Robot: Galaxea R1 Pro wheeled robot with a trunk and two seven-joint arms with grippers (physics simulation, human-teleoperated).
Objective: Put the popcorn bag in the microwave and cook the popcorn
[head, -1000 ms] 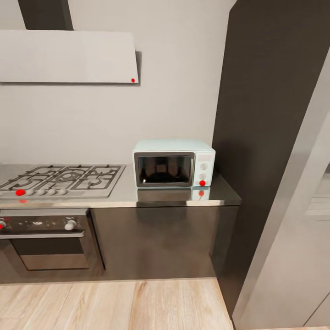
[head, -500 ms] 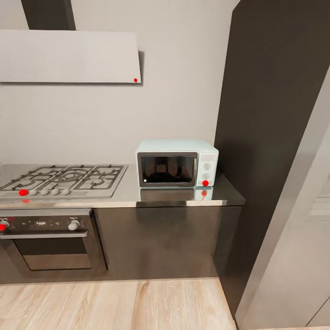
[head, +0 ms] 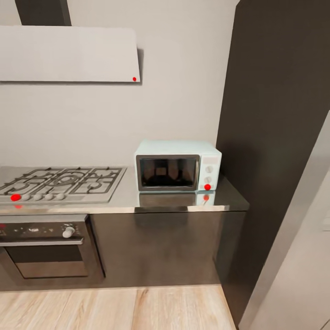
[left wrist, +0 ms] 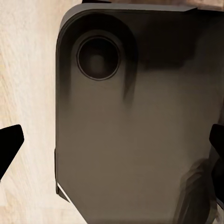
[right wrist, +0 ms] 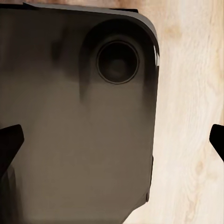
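1. The small pale mint-white microwave with a dark glass window stands on the smooth grey steel-like countertop, at its right end, near the wall.
2. Its door is closed; two pale dials and a red round button sit on the right of its front.
3. Left of the microwave, the steel gas hob with dark grates lies in the countertop, with a built-in black oven under it.
4. A pale flat hood hangs on the wall above the hob.
5. A tall dark cabinet stands just right of the countertop.
6. The left gripper has its dark fingertips wide apart, holding nothing, over the robot's dark base and light wooden floor.
7. The right gripper is also spread, with nothing between its tips.
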